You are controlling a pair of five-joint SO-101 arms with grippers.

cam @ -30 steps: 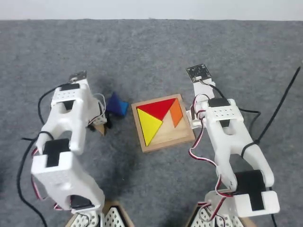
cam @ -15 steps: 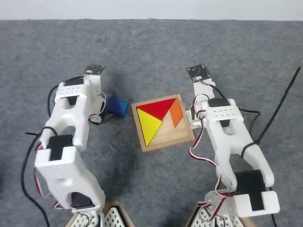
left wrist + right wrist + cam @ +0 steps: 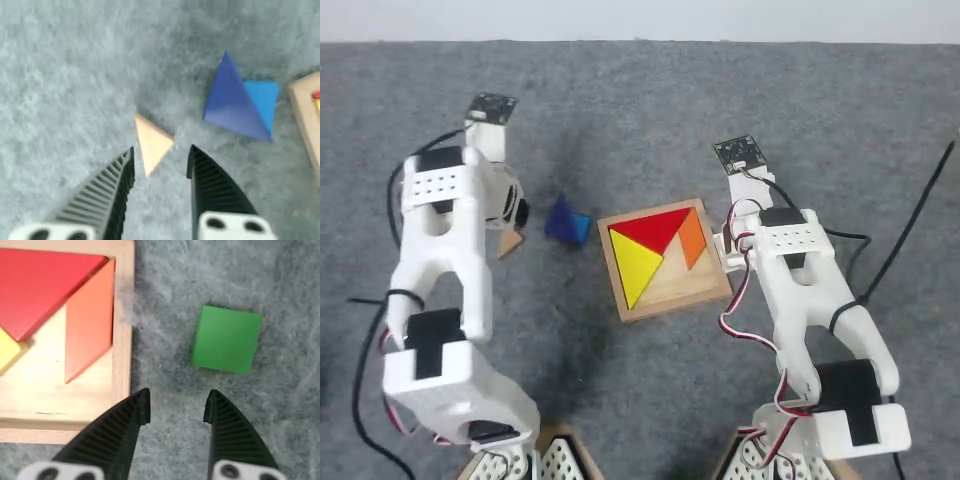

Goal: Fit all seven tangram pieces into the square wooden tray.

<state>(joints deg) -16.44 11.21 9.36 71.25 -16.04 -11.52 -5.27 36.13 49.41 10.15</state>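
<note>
The square wooden tray [image 3: 685,287] lies mid-table holding a red triangle [image 3: 655,228], a yellow triangle [image 3: 633,263] and an orange parallelogram [image 3: 692,240]. To its left a dark blue triangle [image 3: 560,215] rests partly over a light blue piece [image 3: 579,231]. Further left a small tan triangle [image 3: 510,241] lies on the carpet. My left gripper [image 3: 161,152] hangs open above the tan triangle [image 3: 151,142], which sits just ahead of its fingertips. My right gripper [image 3: 177,397] is open beside the tray's rim [image 3: 124,340], with a green square [image 3: 227,339] on the carpet ahead of it.
Grey carpet covers the table. The right arm [image 3: 790,260] stands close against the tray's right side. The dark blue triangle [image 3: 231,100] and light blue piece [image 3: 263,99] lie between the tan triangle and the tray corner [image 3: 306,107].
The left arm swung toward the tray, then back left and rose. The tan triangle now lies uncovered, farther back than before. The right arm and the tray kept still.
</note>
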